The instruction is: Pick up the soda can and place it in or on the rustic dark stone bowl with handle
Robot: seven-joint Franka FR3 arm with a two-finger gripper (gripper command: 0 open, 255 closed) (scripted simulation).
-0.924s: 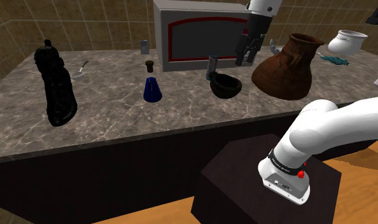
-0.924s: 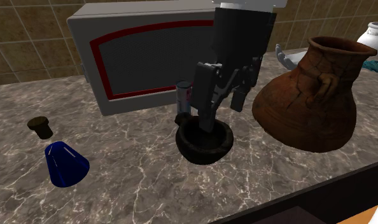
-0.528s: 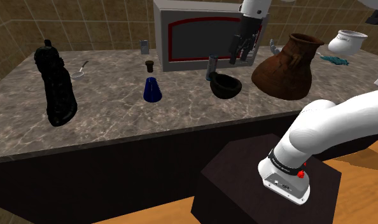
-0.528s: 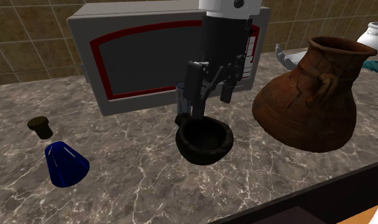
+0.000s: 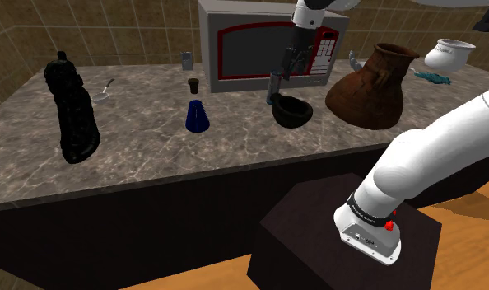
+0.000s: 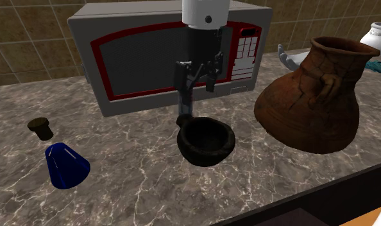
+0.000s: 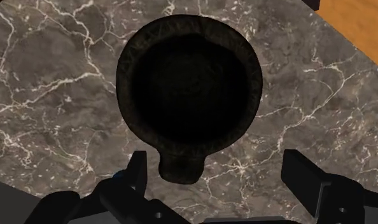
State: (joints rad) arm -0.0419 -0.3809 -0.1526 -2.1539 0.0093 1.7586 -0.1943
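While the soda can [image 5: 274, 89] stands upright on the counter [image 5: 152, 156], just behind the dark bowl's [image 6: 205, 156] handle, the gripper [image 6: 195, 80] hangs above, fingers apart, holding nothing. Microwave [image 5: 243, 49] behind; brown jug [image 5: 370, 86] near the bowl.

1. The gripper [image 6: 195, 82] has moved away from the brown jug [image 6: 311, 96], toward the back edge of the worktop [image 6: 131, 173].
2. Its fingers [image 6: 181, 76] now hang over the soda can [image 6: 185, 106] instead of the bowl [image 6: 206, 142].
3. The arm [image 5: 449, 140] slants more steeply above the stand [image 5: 317, 239].
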